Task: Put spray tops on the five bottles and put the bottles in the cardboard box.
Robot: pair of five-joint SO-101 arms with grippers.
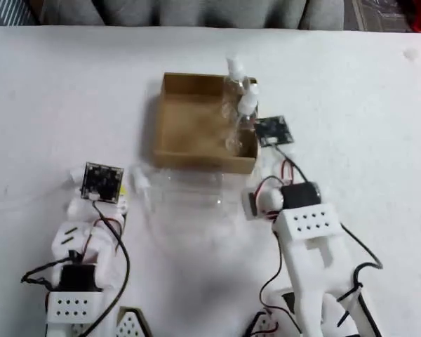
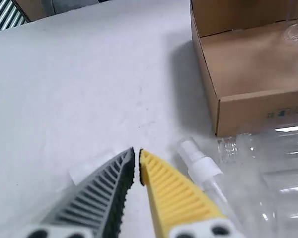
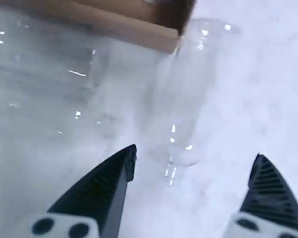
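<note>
White table [image 1: 351, 84] all round, and the cardboard box [image 1: 196, 160] sits ahead of both arms, open side up. Along the box wall nearest the right arm I make out two capped bottles [image 1: 242, 102], white tops on; those look done and boxed.

Now the rest: a cluster of clear bottles [image 1: 189, 200] lies on its side just in front of the box, between the two arms. How many, I can't tell, the plastic runs together.

Right pincer [image 3: 194, 158], jaws spread wide, nothing in them, and one clear bottle [image 3: 188, 84] lies just ahead in line with the gap. Left pincer [image 2: 137, 154], grey and yellow fingers pressed together and empty, tips low over the table. Just beside its yellow finger lies a loose spray top [image 2: 198, 166], dip tube attached, and beyond that a bare threaded neck [image 2: 227, 146].

So by my reading we're in the capping step, third bottle or so. The next move calls for the left pincer to open and take that spray top, while the right one closes on a bottle to steady it, then tube into neck.

Writing? A small printed mark [image 2: 283, 113] on the box's front wall, too small to read. Bottles carry no labels I can see.
</note>
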